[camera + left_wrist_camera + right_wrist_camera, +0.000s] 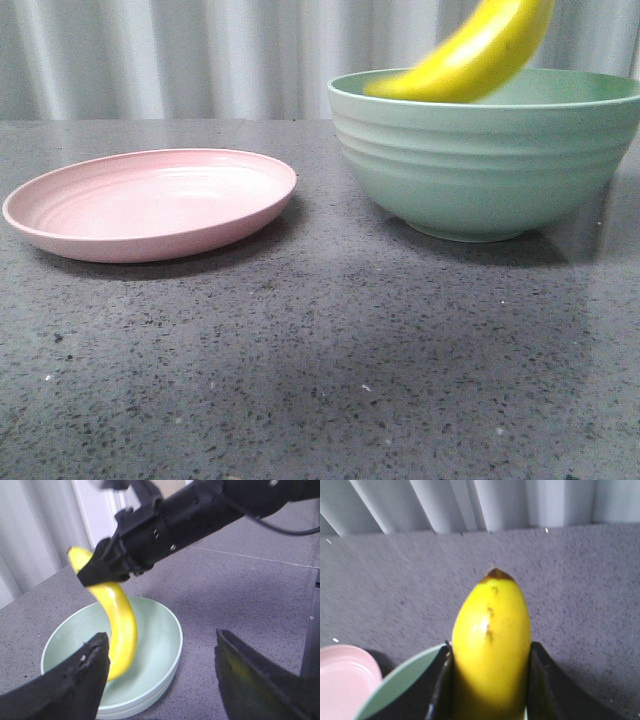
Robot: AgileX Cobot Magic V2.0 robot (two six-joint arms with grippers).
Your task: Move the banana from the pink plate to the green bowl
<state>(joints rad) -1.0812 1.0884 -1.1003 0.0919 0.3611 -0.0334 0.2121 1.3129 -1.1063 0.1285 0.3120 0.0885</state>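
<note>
The yellow banana (470, 55) hangs tilted over the green bowl (490, 165), its lower end about level with the rim. My right gripper (490, 680) is shut on the banana (492, 635), whose dark tip points away from the fingers. In the left wrist view the right gripper (107, 565) holds the banana (122, 625) by its upper end above the inside of the bowl (160, 640). My left gripper (160, 675) is open and empty, close beside the bowl. The pink plate (150, 205) lies empty at the left and also shows in the right wrist view (342, 680). Neither gripper shows in the front view.
The plate and bowl rest on a grey speckled table (320, 350). A pale pleated curtain (150, 50) closes off the back. The right arm (225, 505) reaches across above the bowl.
</note>
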